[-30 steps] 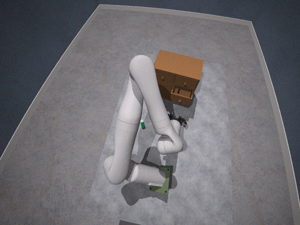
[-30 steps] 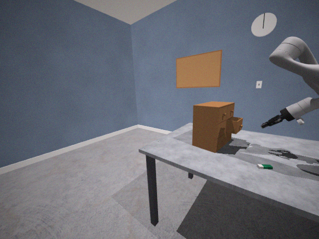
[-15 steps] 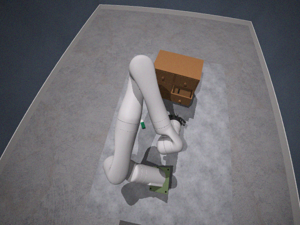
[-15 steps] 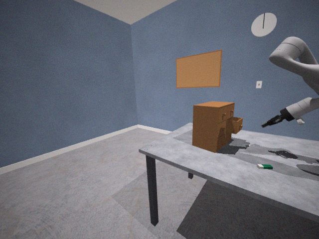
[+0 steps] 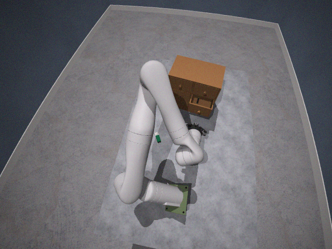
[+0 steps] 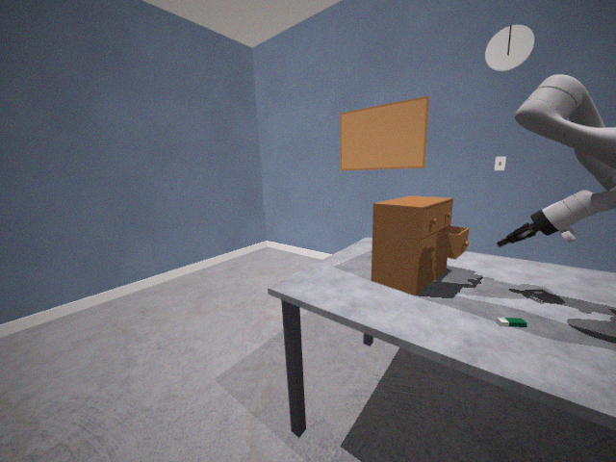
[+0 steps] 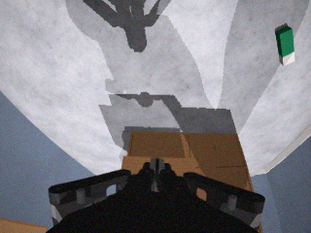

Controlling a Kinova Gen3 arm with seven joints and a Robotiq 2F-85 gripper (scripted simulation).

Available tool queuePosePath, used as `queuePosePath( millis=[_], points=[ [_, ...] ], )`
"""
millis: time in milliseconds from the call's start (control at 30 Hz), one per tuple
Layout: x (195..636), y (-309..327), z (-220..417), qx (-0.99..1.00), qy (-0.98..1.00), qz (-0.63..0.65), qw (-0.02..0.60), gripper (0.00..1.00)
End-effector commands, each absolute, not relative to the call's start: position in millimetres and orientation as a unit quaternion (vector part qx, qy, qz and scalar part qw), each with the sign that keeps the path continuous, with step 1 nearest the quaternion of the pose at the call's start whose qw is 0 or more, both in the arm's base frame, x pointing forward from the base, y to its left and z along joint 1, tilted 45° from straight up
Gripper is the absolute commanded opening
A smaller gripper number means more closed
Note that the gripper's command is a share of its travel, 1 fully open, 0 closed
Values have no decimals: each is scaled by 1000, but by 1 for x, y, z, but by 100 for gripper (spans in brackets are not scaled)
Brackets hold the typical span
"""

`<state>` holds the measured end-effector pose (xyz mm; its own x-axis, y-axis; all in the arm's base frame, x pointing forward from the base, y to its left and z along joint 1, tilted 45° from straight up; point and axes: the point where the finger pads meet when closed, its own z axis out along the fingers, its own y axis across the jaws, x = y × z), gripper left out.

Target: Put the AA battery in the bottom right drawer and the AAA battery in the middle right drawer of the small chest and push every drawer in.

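A small dark item (image 5: 197, 100), perhaps a battery, lies in the pulled-out right middle drawer (image 5: 200, 109) (image 6: 456, 244) (image 7: 156, 145); its size is too small to tell. The other battery cannot be made out. The chest (image 5: 198, 70) (image 6: 397, 243) (image 7: 216, 149) stands toward the tabletop's (image 5: 227, 187) (image 6: 343, 305) (image 7: 44, 68) end edge, its lower left front shadowed and partly behind the arm (image 5: 168, 107) (image 6: 556, 101) from above. The gripper (image 5: 195, 124) (image 6: 501, 243) (image 7: 156, 167), fully closed on nothing, points at the drawer, apart from it. A green-and-white block (image 5: 158, 138) (image 6: 512, 321) (image 7: 286, 45) lies nearer the long edge that the exterior view shows in front.

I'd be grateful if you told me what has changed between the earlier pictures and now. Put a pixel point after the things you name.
The tool (image 5: 195, 124) (image 6: 500, 243) (image 7: 156, 167) has moved slightly toward the chest (image 5: 198, 70) (image 6: 395, 243) (image 7: 216, 150), and its fingers appear to have closed, on nothing. Nothing was visibly taken or let go. The chest, the pulled-out right middle drawer (image 5: 199, 110) (image 6: 457, 243) (image 7: 136, 163), the dark item (image 5: 197, 100) inside it and the green-and-white block (image 5: 158, 138) (image 6: 516, 321) (image 7: 286, 43) stayed put.
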<state>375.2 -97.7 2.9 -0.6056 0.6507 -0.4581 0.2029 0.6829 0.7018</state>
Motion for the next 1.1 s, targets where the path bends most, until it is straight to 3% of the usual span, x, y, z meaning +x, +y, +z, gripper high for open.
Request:
queuePosePath(
  millis=[0,400,1067],
  points=[
    [383,-95,2,248,843,308,365,0],
    [415,-93,-9,248,843,308,365,0],
    [417,-93,-10,248,843,308,365,0]
  ],
)
